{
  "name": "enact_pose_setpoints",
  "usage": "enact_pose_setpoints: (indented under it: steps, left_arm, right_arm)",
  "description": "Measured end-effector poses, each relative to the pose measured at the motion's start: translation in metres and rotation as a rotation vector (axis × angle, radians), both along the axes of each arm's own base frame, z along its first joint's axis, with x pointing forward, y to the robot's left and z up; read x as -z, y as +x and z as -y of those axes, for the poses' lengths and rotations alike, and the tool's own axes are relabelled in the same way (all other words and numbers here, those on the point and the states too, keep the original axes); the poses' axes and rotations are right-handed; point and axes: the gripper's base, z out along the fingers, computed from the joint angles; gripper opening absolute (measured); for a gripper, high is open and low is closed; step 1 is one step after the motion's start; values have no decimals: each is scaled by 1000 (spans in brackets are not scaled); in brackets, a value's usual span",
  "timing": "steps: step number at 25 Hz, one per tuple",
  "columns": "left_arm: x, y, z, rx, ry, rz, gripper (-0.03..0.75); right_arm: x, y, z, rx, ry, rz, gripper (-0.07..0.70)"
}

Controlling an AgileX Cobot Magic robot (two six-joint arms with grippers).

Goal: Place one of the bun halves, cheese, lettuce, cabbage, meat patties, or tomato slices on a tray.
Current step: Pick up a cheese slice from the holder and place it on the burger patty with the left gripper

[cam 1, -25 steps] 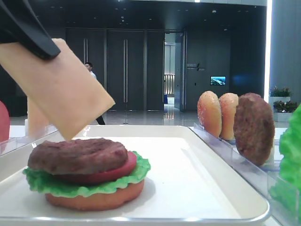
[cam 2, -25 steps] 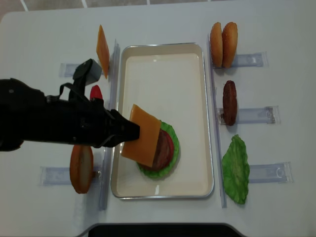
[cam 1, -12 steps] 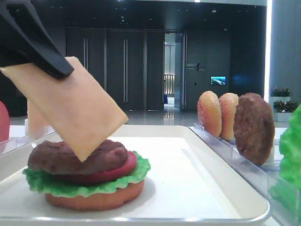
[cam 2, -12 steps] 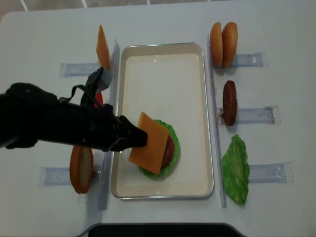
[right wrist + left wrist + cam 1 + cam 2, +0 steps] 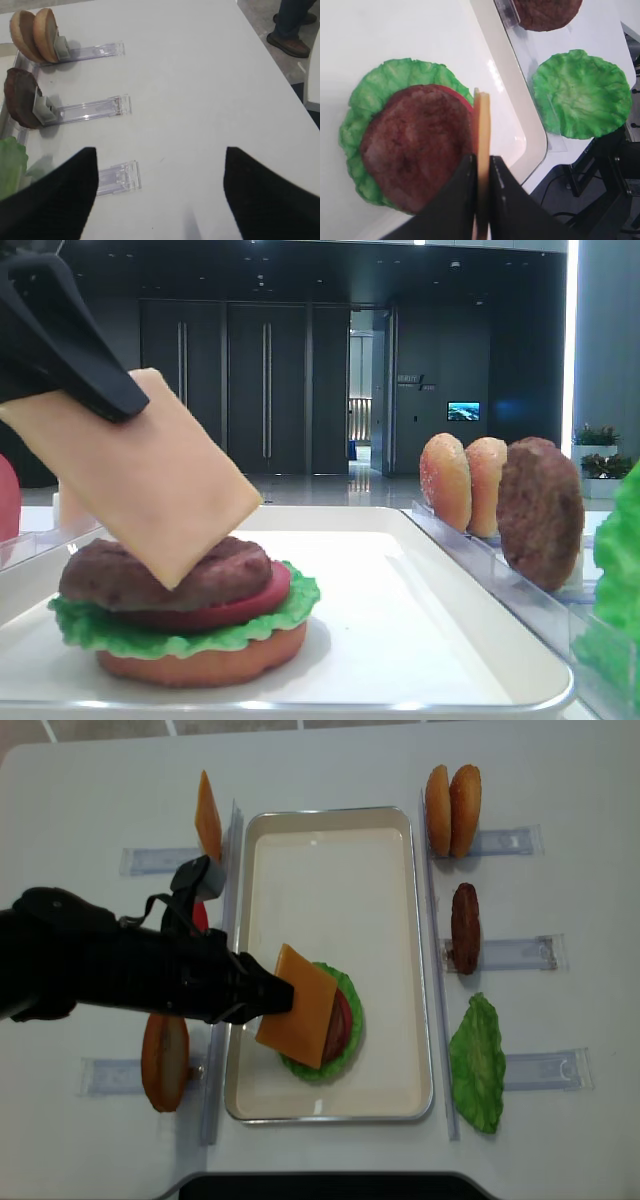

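Over the white tray [image 5: 330,850], we see our left gripper [image 5: 481,172] clamped on the tilted cheese slice [image 5: 298,1006], its low corner at the meat patty [image 5: 165,573] topping tomato, lettuce and bun; our right gripper [image 5: 159,180] stands parted, beside the tray.

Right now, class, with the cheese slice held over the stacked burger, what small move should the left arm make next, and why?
Probably lower and flatten the cheese slice onto the meat patty, then let go. The left gripper is shut on the slice, which hangs tilted, only its lower corner at the patty. The stack on the tray has bun, lettuce and tomato slice under the patty.
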Motion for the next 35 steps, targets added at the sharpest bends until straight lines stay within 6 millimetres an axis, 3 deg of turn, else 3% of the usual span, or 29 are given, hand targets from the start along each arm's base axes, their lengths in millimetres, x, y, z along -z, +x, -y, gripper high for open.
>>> enact_pose_setpoints:
  steps: [26, 30, 32, 35]
  left_arm:
    - [2, 2, -1, 83, 50, 107, 44]
    - [4, 5, -3, 59, 75, 124, 179]
    - [5, 7, -5, 45, 94, 135, 303]
    - [6, 9, -7, 29, 124, 155, 552]
  right_arm:
    - [0, 0, 0, 0, 0, 0, 500]
    - [0, 0, 0, 0, 0, 0, 500]
    - [0, 0, 0, 0, 0, 0, 500]
    - [0, 0, 0, 0, 0, 0, 500]
